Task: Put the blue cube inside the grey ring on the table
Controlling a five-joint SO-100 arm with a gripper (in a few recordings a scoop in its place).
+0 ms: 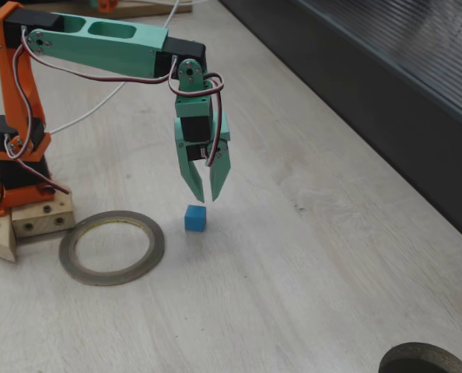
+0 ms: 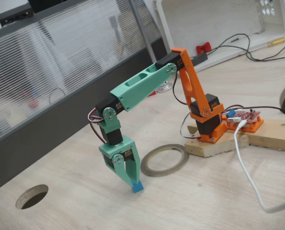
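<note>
The blue cube (image 1: 195, 218) rests on the pale wood table (image 1: 309, 256), a short way right of the grey ring (image 1: 112, 247). My teal gripper (image 1: 206, 196) points straight down just above and slightly behind the cube. Its fingers are drawn together to a narrow slit and hold nothing. In the other fixed view the gripper (image 2: 132, 185) stands with its tips right beside the cube (image 2: 138, 187), partly covering it. There the ring (image 2: 165, 159) lies flat between the cube and the arm's base.
The orange arm base (image 1: 13, 167) sits on wooden blocks left of the ring. A dark ribbed wall (image 1: 386, 93) runs along the far side. A round hole (image 2: 32, 196) is in the table at the bottom right.
</note>
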